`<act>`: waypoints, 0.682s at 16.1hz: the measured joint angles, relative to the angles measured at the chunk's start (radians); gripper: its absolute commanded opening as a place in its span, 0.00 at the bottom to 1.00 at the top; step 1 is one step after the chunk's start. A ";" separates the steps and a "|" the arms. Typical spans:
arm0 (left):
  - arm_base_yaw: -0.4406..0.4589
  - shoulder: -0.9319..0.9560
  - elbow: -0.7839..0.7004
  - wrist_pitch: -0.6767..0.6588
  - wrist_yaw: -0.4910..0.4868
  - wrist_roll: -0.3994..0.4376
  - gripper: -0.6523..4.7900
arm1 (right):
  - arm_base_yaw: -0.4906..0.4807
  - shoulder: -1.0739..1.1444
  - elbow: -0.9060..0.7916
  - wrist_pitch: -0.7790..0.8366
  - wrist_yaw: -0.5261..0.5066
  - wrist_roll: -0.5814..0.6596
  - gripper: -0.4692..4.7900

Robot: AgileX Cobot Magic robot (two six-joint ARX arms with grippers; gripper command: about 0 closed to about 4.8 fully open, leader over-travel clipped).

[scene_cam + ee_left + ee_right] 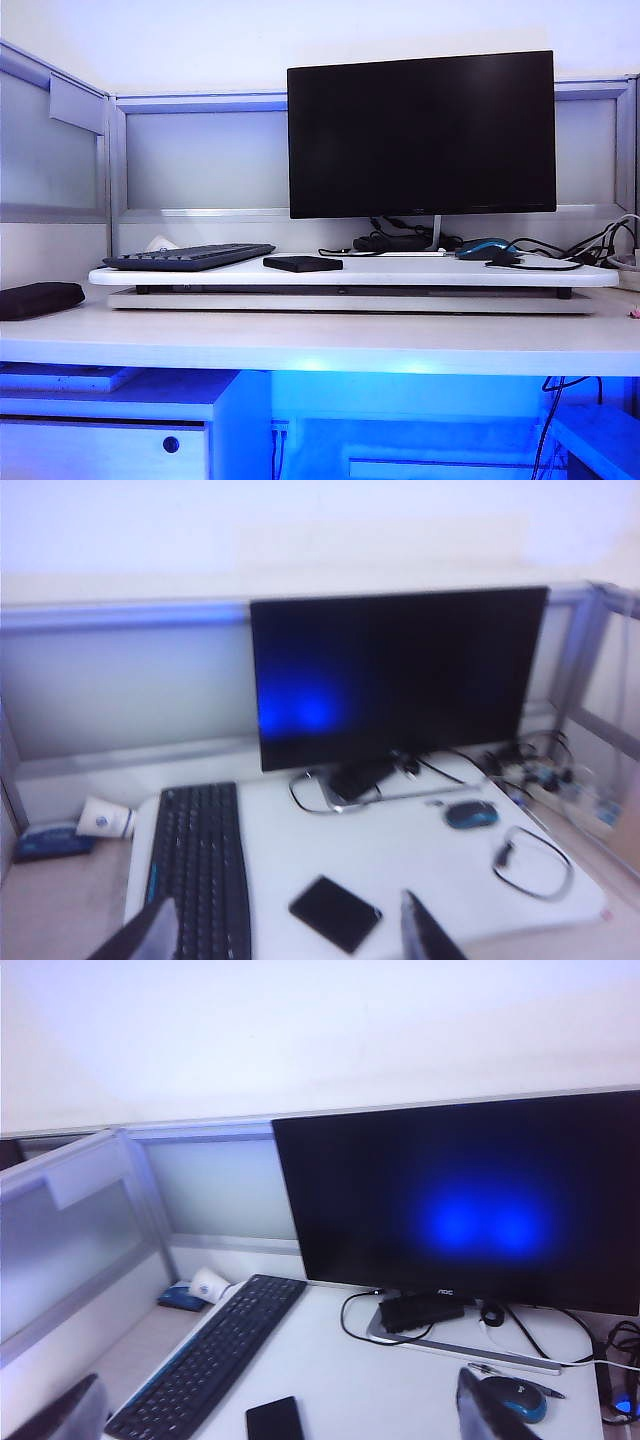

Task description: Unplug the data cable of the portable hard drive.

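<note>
**Both grippers hover above the desk, empty, and the drive appears to have no cord in it**

The left gripper (287, 900) has its fingers held apart with nothing between them. The right gripper (278, 1376) is spread wider and is just as empty. Neither shows in the exterior view. The portable hard drive (335, 913) lies flat on the white riser (400, 865) beside the keyboard (200, 865). The data cable (535, 865) is curled in a loop well apart from it, near the mouse (470, 814). We judge the plug is already out, so we check the drive's edges before reaching. If a plug were seated, we would pin the drive with one gripper and pull the plug straight out with the other, never by the cord.
</note>
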 measured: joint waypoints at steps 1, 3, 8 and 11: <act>0.000 -0.022 -0.001 -0.019 -0.007 0.000 0.67 | 0.000 -0.019 0.000 -0.011 0.000 0.000 1.00; 0.000 -0.076 0.000 -0.039 -0.034 0.000 0.67 | 0.000 -0.053 0.000 -0.030 0.001 0.000 1.00; 0.000 -0.187 0.000 -0.151 -0.079 0.000 0.67 | 0.000 -0.136 0.000 -0.097 0.001 0.000 1.00; 0.000 -0.230 -0.003 -0.273 -0.087 0.000 0.67 | 0.000 -0.187 -0.005 -0.182 0.013 0.000 1.00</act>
